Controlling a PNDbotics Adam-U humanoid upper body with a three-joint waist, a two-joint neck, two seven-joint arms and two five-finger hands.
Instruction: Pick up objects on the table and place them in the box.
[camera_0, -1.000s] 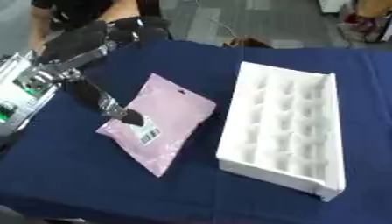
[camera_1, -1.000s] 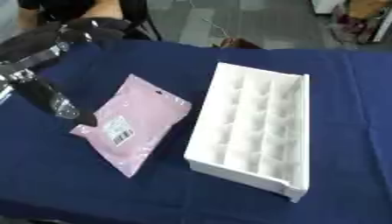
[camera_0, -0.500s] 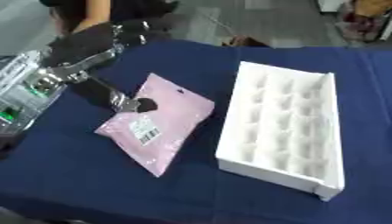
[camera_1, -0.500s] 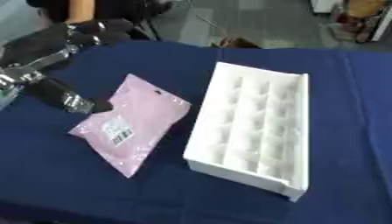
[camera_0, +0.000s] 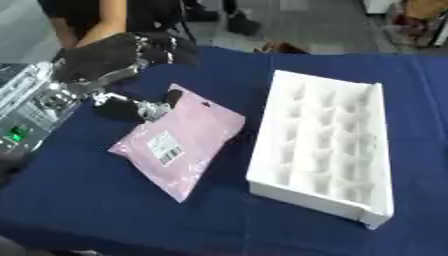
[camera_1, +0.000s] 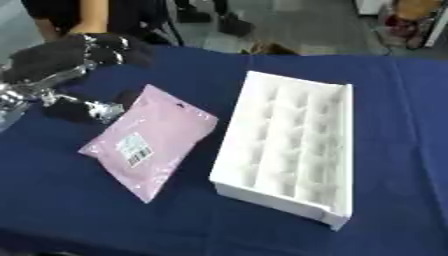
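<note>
A pink pouch (camera_0: 179, 142) with a white barcode label lies flat on the blue tablecloth (camera_0: 105, 200), left of centre. To its right stands the white box (camera_0: 324, 147), a long tray split into several compartments, all bare. My left hand (camera_0: 109, 57) hovers at the far left, open, with its black fingers (camera_0: 166, 47) reaching toward the far edge. Its thumb (camera_0: 149, 107) points down at the pouch's far left edge; whether it touches, I cannot tell. Nothing is held in it. My right hand does not show.
My silver left forearm (camera_0: 31, 107) with a green light fills the left edge. A person in dark clothes (camera_0: 96, 15) stands beyond the table's far left edge. Bare blue cloth lies in front of the pouch and the box.
My left hand has moved toward the far edge, and its thumb has slid from the pouch's middle left to its far left edge. The pouch and the box have stayed in place.
</note>
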